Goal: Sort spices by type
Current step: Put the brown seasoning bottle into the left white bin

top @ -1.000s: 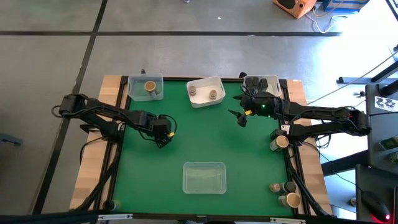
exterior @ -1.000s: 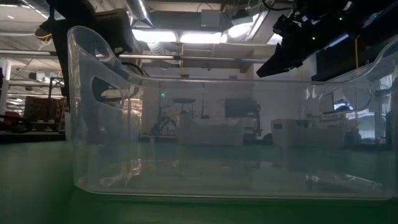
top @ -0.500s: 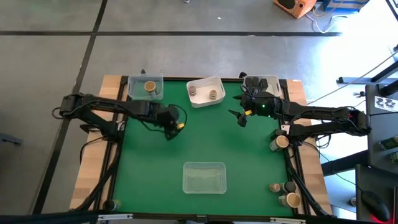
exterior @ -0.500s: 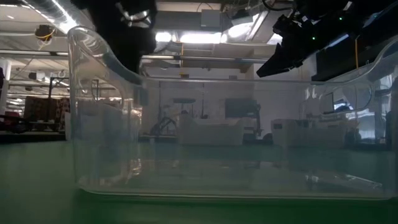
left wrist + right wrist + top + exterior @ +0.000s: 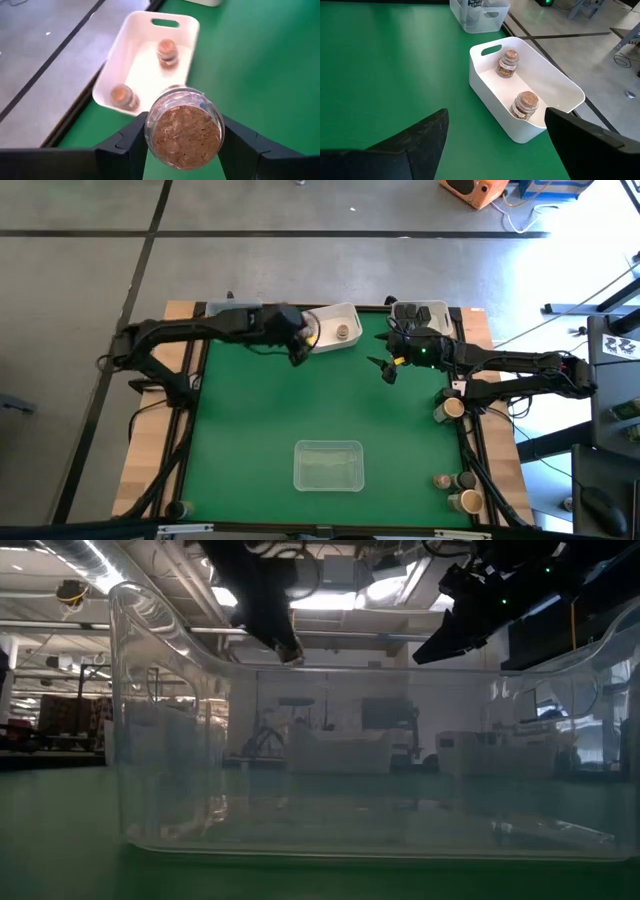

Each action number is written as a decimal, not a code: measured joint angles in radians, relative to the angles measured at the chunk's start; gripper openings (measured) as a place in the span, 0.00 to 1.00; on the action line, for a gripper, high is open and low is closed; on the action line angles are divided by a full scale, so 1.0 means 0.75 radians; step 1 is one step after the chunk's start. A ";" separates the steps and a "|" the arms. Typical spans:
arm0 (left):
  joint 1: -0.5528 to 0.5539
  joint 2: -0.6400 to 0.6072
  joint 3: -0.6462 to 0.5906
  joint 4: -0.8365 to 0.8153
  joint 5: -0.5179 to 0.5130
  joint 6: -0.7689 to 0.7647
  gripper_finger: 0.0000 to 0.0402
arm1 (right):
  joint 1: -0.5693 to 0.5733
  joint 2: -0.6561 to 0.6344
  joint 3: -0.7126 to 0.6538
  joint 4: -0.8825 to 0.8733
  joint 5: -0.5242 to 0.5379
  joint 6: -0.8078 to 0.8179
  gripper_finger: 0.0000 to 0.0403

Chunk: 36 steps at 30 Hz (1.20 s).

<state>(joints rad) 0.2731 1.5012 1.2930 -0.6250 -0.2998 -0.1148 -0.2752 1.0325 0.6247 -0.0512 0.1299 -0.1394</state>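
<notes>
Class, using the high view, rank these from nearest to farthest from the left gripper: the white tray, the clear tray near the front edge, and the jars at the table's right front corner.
From the left gripper:
1. White tray, right beside it at the back edge.
2. Clear tray, mid-table near the front.
3. Corner jars, far right front.

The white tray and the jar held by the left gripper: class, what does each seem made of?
White tray: likely plastic, smooth matte, with moulded rounded corners and a handle slot.
Jar in the left gripper: clear and glossy, glass or plastic; brown spice shows through.
</notes>
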 joint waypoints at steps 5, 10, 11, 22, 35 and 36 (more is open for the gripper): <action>0.090 0.136 0.137 0.017 0.071 0.043 0.45 | 0.000 0.000 0.000 -0.002 0.015 0.000 0.82; 0.144 0.291 0.274 0.006 0.091 0.132 0.45 | 0.000 0.000 0.000 -0.003 0.021 -0.017 0.82; 0.153 0.319 0.304 0.008 0.092 0.144 0.45 | 0.000 0.000 0.000 -0.003 0.022 -0.021 0.82; 0.256 0.591 0.542 -0.011 0.194 0.165 0.45 | 0.000 0.000 0.000 -0.005 0.021 -0.028 0.82; 0.313 0.830 0.559 0.020 0.223 0.158 0.45 | 0.001 0.116 0.000 0.014 0.021 -0.023 0.82; 0.315 0.839 0.559 0.020 0.223 0.158 0.45 | 0.001 0.128 0.000 0.021 0.021 -0.022 0.82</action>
<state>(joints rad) 0.5096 2.1301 1.7123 -0.6098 -0.1324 0.0036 -0.2749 1.1288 0.6247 -0.0352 0.1455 -0.1562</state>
